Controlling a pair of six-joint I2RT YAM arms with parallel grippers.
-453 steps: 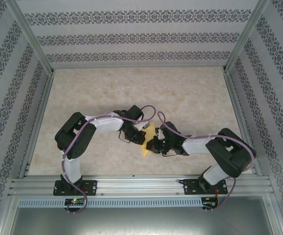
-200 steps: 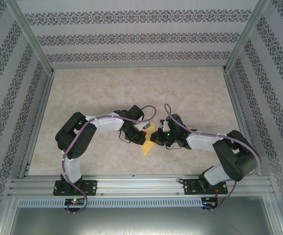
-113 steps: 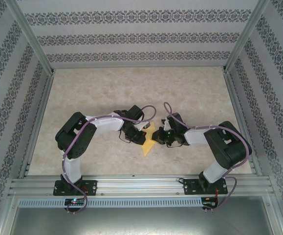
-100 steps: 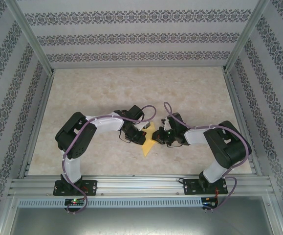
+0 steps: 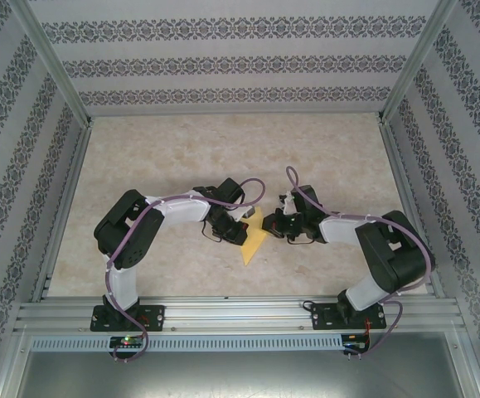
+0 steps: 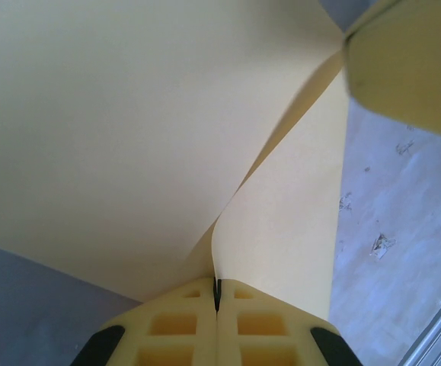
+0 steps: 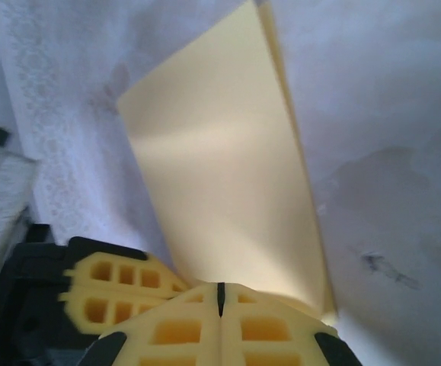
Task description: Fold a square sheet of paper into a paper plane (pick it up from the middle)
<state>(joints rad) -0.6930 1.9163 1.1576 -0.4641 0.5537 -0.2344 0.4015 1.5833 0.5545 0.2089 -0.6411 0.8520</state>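
Since a couple of seconds ago the right gripper has slid from the sheet's near tip toward its far end; the left arm has not budged. Nearest the rail, the pointed yellow tip of the square sheet of paper pokes out between the two wrists, over the middle of the table. The left gripper is pinched tight where two layers meet. The right one is closed too, seemingly nipping an edge, though its fingers hide the contact. I'd judge this mid-fold; next, the layers need lining up before pressing flat. From above, the wrists cover only part of the sheet.
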